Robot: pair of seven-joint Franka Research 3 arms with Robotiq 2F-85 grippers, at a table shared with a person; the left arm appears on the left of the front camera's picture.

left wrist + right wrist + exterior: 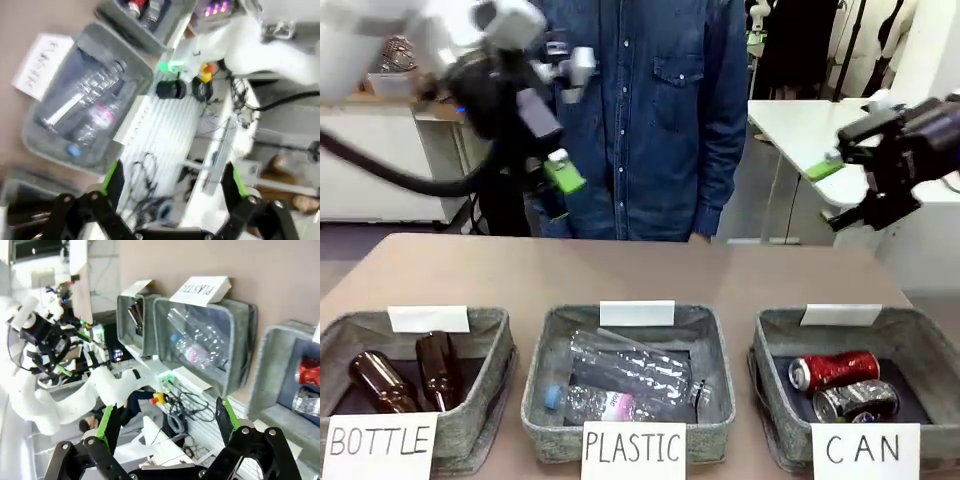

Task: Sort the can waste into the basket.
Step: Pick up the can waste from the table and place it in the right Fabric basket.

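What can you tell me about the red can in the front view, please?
The red can is a small, dented metal drink can with silver ends. It lies on its side on the dark lining of the grey fabric basket labelled "CAN", at the table's right. A dark grey-silver can lies just in front, apparently touching it. No gripper is near it.

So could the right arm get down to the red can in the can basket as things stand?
Probably yes: the red can lies uncovered on top in the open basket, and the right hand is open, raised above that side with nothing between.
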